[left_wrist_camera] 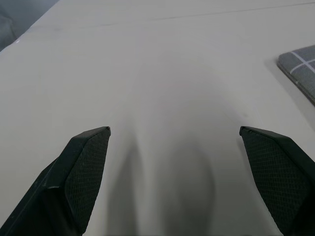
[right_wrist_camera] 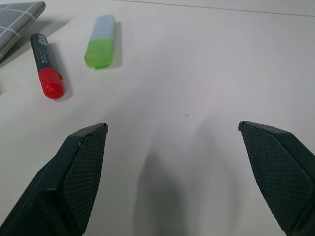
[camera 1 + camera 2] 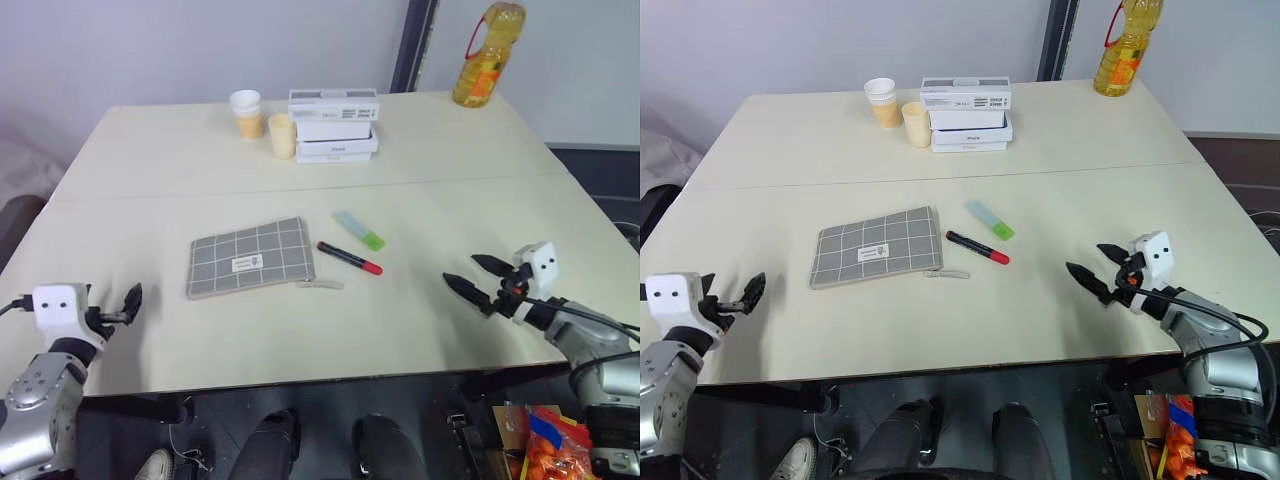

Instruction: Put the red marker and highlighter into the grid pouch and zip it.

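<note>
While both pens lie just beside the zipper end of the grid pouch (image 3: 250, 258), the right gripper (image 3: 479, 277) is judged nearer to them than the left gripper (image 3: 128, 303). Both pairs of jaws are held wide apart and empty. The red marker (image 3: 349, 258) is laid slantwise, red cap toward the right gripper, and the highlighter (image 3: 360, 230) rests just behind it.

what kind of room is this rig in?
Probably an office or lab test space: plain cream table against a bare wall, stacked white boxes, paper cups, and an oil bottle set out like props.
</note>
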`<act>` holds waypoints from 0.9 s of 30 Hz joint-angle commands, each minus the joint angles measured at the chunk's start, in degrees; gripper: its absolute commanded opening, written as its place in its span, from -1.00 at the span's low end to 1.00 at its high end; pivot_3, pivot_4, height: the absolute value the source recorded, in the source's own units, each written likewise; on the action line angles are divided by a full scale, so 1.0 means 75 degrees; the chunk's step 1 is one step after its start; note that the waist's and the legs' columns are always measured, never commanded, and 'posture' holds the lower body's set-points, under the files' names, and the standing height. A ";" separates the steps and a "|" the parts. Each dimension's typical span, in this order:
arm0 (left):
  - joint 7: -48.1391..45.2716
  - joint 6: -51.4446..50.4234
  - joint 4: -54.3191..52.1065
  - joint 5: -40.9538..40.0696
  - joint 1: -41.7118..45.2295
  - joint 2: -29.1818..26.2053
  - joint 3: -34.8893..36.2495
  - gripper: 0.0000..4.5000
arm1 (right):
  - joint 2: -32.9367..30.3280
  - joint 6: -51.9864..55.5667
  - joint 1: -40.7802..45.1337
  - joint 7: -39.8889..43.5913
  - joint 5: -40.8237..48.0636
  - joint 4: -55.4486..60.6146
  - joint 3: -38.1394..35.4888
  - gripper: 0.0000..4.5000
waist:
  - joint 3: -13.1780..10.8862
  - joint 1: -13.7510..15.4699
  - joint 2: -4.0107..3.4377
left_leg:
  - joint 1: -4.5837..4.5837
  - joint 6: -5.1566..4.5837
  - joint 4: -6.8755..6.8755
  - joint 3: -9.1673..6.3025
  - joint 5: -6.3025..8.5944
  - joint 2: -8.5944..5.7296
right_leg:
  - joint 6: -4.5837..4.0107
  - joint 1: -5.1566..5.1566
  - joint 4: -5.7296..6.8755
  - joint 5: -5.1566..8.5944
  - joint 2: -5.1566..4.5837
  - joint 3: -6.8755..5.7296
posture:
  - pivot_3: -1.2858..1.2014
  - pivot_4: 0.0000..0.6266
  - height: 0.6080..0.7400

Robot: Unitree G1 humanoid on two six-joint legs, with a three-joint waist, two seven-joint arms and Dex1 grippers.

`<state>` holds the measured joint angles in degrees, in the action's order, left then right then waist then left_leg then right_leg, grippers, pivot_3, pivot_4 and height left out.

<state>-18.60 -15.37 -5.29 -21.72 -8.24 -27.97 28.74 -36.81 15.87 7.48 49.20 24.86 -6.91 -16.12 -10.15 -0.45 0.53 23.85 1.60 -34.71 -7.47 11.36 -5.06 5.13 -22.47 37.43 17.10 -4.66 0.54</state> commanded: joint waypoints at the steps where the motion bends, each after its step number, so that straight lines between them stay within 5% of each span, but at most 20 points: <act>1: 0.0006 0.0039 -0.0343 -0.0028 -0.0006 -0.0023 0.0133 1.00 | 0.0041 -0.0183 0.0130 0.0038 0.0042 0.0087 -0.0034 0.96 | 0.0000 0.0001 0.0000 | 0.0000 0.0000 0.0000 0.0000 0.0000 0.0000 | 0.0000 0.0000 0.0000 0.0000 0.0000 0.0000 | 0.03 -0.52 1.00; 14: 0.0176 0.0467 -0.0210 0.0162 0.0275 0.0306 -0.0027 1.00 | 0.0787 0.0878 0.0741 -0.0688 0.0354 0.2121 0.0955 0.96 | 0.0000 -0.0016 -0.0001 | 0.0003 0.0000 0.0001 0.0000 0.0000 0.0001 | 0.0001 -0.0006 0.0000 -0.0001 0.0002 0.0000 | 0.03 -0.52 1.00; 17: 0.0160 0.0638 -0.0234 0.0245 0.0245 0.0444 -0.0124 1.00 | 0.1198 0.1326 0.1133 -0.0963 0.0476 0.2717 0.1458 0.57 | 0.0000 -0.0020 0.0000 | 0.0012 0.0000 0.0000 -0.0001 0.0000 0.0001 | 0.0010 -0.0016 0.0000 -0.0006 0.0002 0.0000 | 0.03 -0.52 1.00; 24: -0.0150 0.0981 -0.0092 0.0314 0.0331 0.0421 -0.0294 1.00 | 0.2346 0.1984 0.1850 -0.2175 -0.0511 0.3099 0.3296 -0.99 | 0.0003 -0.0009 0.0004 | 0.0025 0.0000 -0.0004 -0.0004 0.0000 -0.0002 | 0.0015 -0.0026 0.0001 -0.0010 0.0001 -0.0001 | 0.03 -0.52 1.00; 27: -0.0211 0.1045 -0.0008 0.0357 0.0381 0.0394 -0.0318 1.00 | 0.2807 0.2019 0.2138 -0.2669 -0.1194 0.2656 0.3932 -0.99 | 0.0002 -0.0030 0.0003 | 0.0025 0.0000 -0.0001 -0.0005 -0.0001 0.0000 | 0.0014 -0.0037 0.0007 -0.0013 0.0005 -0.0001 | 0.03 -0.52 1.00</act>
<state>-19.90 -9.14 -4.90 -19.25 -5.50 -24.25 25.69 -16.30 31.20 21.82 31.21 18.42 13.28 12.38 -10.13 -0.67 0.56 24.03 1.61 -34.72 -7.51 11.36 -5.06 5.25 -22.75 37.48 17.00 -4.60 0.53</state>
